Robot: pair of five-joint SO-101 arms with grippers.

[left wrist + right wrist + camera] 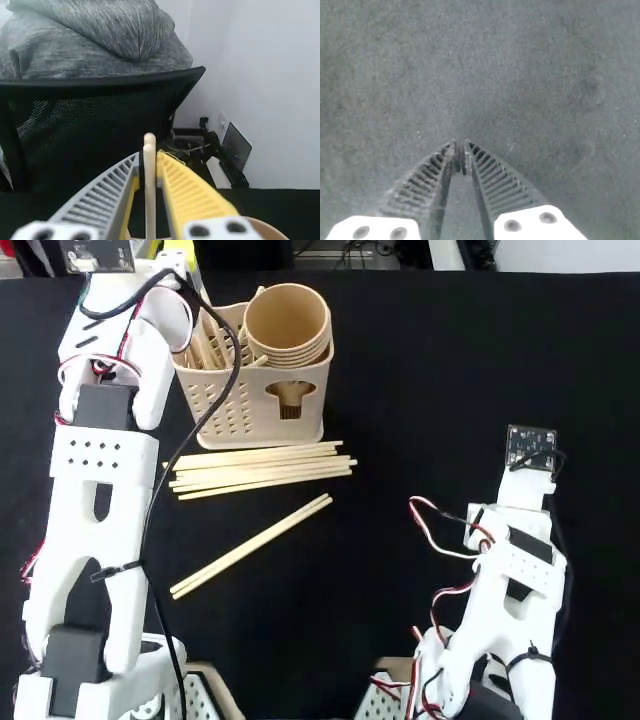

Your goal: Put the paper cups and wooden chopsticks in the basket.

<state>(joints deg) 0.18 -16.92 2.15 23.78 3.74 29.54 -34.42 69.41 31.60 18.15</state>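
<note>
"High view, left side: which arm stands here?"

"The left arm [95,490], stretched up along the counter [450,360] to the left rim of the basket [260,405]. Left wrist view: the left pincer [148,152] is clenched on two wooden chopsticks [149,200], which lie along the jaws with their tips just past the fingertips. Behind it are a black mesh chair [75,125] and a grey garment [100,35] draped over the chair's back."

"And what does the basket hold?"

"Its left part holds loose chopsticks [205,345] standing at a tilt. Its right part holds the stacked paper cups [288,325], mouths up, rising above the rim."

"What lies in front of the basket?"

"A bundle of chopsticks [262,468] lies flat on the black counter, side by side, just beside the basket's near wall. Nearer the arms' bases a slanted pair [250,545] lies apart from the bundle."

"Right side?"

"The right arm [515,570] is well apart from the basket and from every chopstick. Right wrist view: the right pincer [459,152] is closed, its ribbed tips touching — it hangs above the dark counter surface."
</note>
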